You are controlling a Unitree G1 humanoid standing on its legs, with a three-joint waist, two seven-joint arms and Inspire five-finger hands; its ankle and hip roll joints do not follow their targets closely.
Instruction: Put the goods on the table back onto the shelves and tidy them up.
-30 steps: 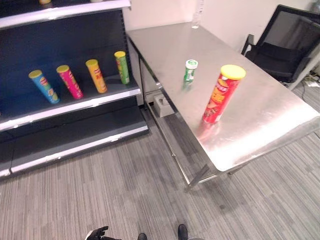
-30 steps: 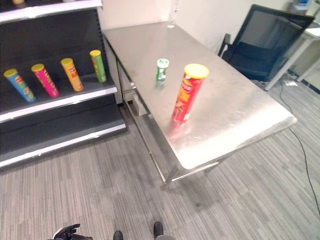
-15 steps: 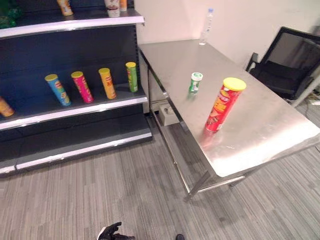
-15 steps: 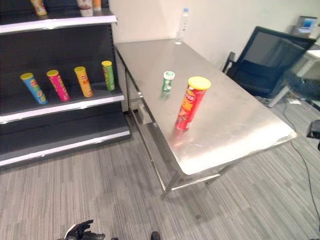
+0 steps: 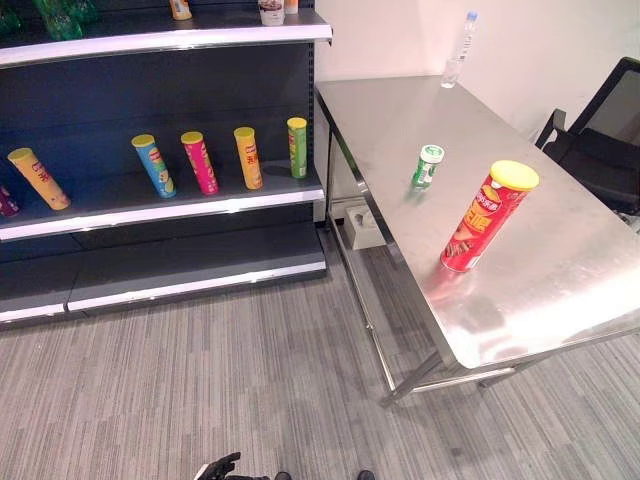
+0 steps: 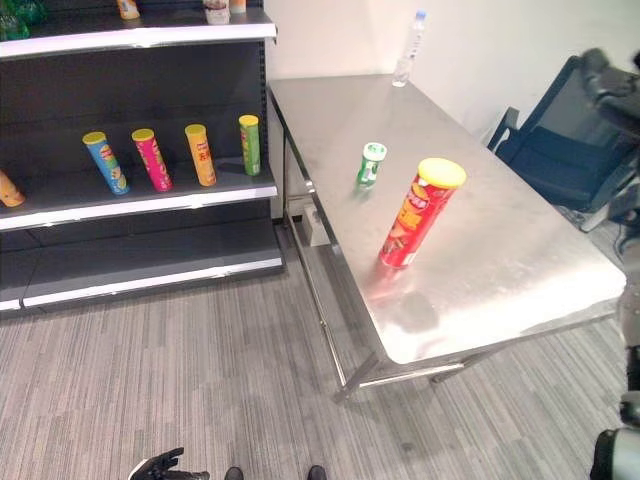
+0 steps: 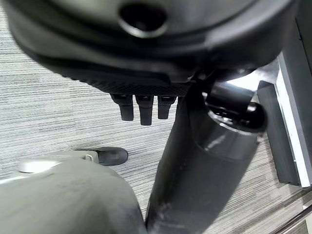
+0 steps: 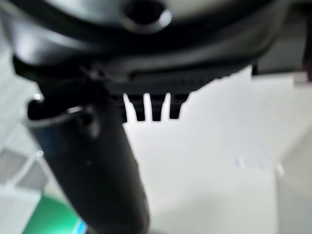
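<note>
The left hand (image 5: 220,468) is hanging low at the near edge, over the grey striped floor (image 5: 230,390), with its fingers spread loose and holding nothing. In the right wrist view the right hand (image 8: 146,92) is showing straight fingers (image 8: 152,111) with nothing in them.

Two goods are waiting on the shiny steel desk (image 5: 560,270) at the right. One is a tall red chip can with a yellow lid (image 5: 487,216), standing upright near the middle of the desk. The other is a small green can with a white lid (image 5: 427,166), standing a bit farther back and to the left of the red one. A clear plastic bottle (image 5: 458,50) is standing at the far end of the desk by the wall.

The dark shelf unit (image 5: 170,200) at the left is holding a row of chip cans on its middle shelf: a blue can (image 5: 155,166), a pink can (image 5: 200,162), an orange can (image 5: 248,157) and a green can (image 5: 297,147). They are standing upright, and well apart from the desk.

I think the job is only starting. Neither hand is near the desk goods, so both cans are left to carry over and line up.
</note>
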